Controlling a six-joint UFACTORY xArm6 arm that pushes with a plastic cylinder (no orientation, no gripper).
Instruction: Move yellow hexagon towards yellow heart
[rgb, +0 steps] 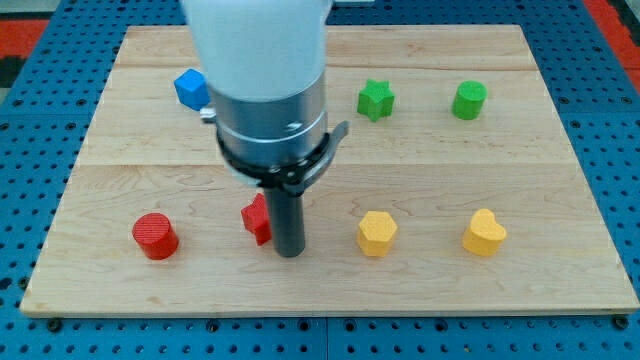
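The yellow hexagon (377, 233) lies on the wooden board (420, 160) at the lower middle right. The yellow heart (484, 233) lies to its right at the same height, about a block's width of board between them. My tip (289, 252) rests on the board to the left of the yellow hexagon, apart from it. The tip stands right next to a red star-like block (256, 219), which the rod partly hides.
A red cylinder (155, 236) sits at the lower left. A blue block (190, 89) lies at the upper left, partly behind the arm. A green star (376, 99) and a green cylinder-like block (468, 100) lie at the upper right.
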